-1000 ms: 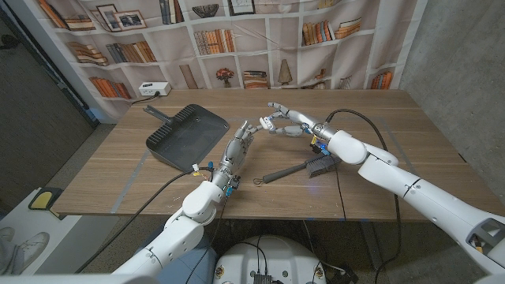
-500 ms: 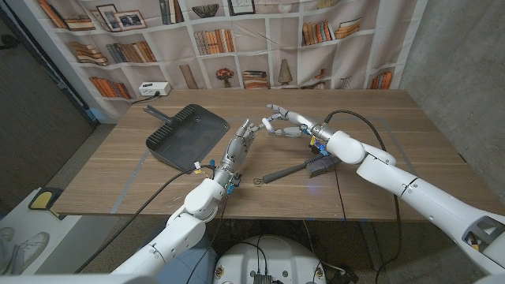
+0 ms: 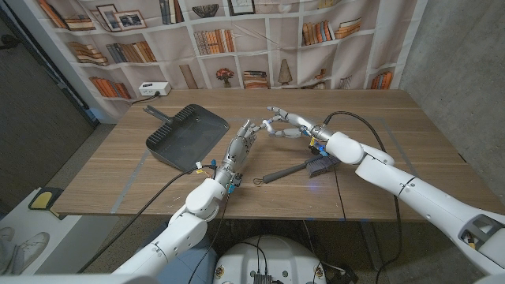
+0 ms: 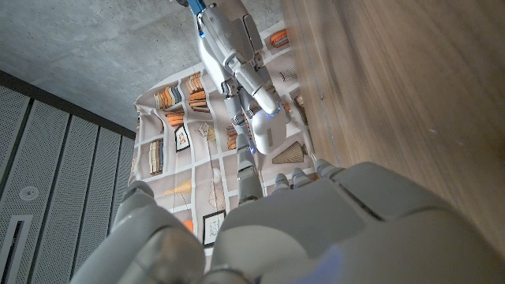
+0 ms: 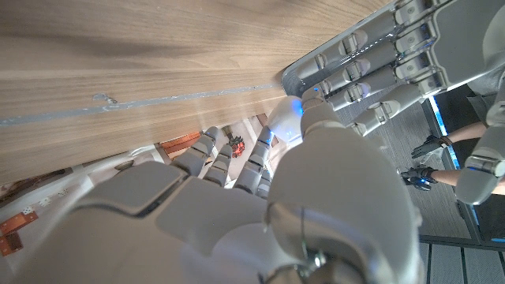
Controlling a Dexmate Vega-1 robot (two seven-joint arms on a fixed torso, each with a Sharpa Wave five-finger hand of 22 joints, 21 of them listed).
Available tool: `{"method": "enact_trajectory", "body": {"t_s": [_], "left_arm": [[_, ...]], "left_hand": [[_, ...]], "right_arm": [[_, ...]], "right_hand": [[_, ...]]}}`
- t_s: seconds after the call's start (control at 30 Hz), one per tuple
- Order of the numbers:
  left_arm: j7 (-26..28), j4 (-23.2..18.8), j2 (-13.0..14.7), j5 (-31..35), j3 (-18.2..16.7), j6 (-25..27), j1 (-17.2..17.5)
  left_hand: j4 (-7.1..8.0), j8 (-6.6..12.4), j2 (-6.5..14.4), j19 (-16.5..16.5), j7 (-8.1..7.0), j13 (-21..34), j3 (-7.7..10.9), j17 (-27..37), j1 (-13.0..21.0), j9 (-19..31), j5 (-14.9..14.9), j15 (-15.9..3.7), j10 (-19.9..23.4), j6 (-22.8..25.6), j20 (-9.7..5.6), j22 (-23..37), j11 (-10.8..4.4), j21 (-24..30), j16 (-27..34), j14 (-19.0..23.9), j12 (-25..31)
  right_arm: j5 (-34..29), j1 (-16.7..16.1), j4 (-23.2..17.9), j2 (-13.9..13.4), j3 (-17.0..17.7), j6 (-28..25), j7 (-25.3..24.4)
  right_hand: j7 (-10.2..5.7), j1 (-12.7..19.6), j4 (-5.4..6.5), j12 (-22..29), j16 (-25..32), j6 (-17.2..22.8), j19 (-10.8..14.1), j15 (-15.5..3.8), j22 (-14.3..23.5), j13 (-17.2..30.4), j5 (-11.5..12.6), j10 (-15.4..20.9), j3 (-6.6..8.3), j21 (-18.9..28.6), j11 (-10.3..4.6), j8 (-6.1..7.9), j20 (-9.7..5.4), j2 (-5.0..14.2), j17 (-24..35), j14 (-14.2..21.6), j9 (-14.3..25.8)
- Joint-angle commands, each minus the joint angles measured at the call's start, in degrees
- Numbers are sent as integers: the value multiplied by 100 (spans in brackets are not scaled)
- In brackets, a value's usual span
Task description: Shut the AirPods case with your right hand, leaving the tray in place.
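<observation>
My left hand stands near the middle of the table with its fingers pointing away from me and nothing visibly in it. My right hand hovers just beyond it, fingers spread and curved, their tips close to the left fingertips. I can make out the AirPods case between the hands. The dark tray lies on the table to the left of both hands, untouched. The right wrist view looks over my right hand at the left hand's straight fingers. My right arm shows in the left wrist view beyond my left hand.
A black brush lies on the table under my right forearm. A black cable loops over the wood behind the right arm. A white power strip sits at the table's far left edge, before a bookshelf backdrop.
My right forearm has edged slightly toward the left hand. The left hand and the tray have stayed where they were.
</observation>
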Motion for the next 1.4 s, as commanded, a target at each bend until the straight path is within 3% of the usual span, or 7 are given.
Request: {"method": "enact_trajectory", "body": {"t_s": [0.03, 0.67, 0.9, 1.13, 1.4], "left_arm": [[-40, -68, 77, -126, -183, -237, 155], [-265, -98, 224, -404, -535, -783, 430], [-409, -159, 337, -472, -678, -1017, 538], [-395, -268, 439, -393, -789, -1133, 668], [-284, -365, 429, -392, -855, -1130, 791]], "left_hand": [[-24, 47, 41, 9, -37, -4, -8, 21, -1, 12, 4, -56, 7, 64, -20, 16, -57, 48, 23, -654, 27], [-40, 26, 37, 43, -36, -5, -24, 21, 17, 11, 24, -82, 84, 112, -31, 15, -61, 53, 47, -561, 47], [-50, -34, 41, 54, -86, -5, -27, 20, 35, 11, 32, -91, 113, 1, -37, 14, -66, 52, 45, -541, 52], [-60, -102, 45, 67, -44, -6, -31, 19, 52, 12, 37, -75, 120, -167, -32, 13, -57, 51, 44, -514, 48], [-65, -101, 52, 104, -29, -7, -33, 19, 62, 13, 39, -74, 158, -183, -16, 13, -59, 61, 57, -459, 57]], "right_arm": [[-9, 46, 83, 47, -28, -103, -64], [-65, -106, -455, 46, 10, -645, -267], [-131, -244, -811, 52, 35, -970, -430], [-157, -437, -1199, 12, 100, -1216, -614], [-118, -429, -1143, 61, 29, -1117, -600]], "right_hand": [[10, 25, -2, 17, -29, 57, -17, -796, 7, 65, 31, 190, 17, -5, -129, -17, -10, 32, 14, 48, 10], [20, 29, -4, 18, -28, 68, -5, -795, 6, 75, 30, 196, 12, -2, -128, -28, -4, 22, 14, 68, 10], [29, 26, -2, 19, -27, 75, -1, -796, 6, 80, 30, 198, 9, -1, -128, -32, 4, 19, 14, 75, 11], [35, 20, -1, 21, -21, 81, 18, -791, 6, 84, 29, 201, 2, 4, -128, -36, 11, 9, 14, 99, 11], [33, 16, 2, 26, -13, 95, 74, -791, 5, 89, 30, 214, -2, 21, -126, -37, 5, 7, 14, 127, 11]]}}
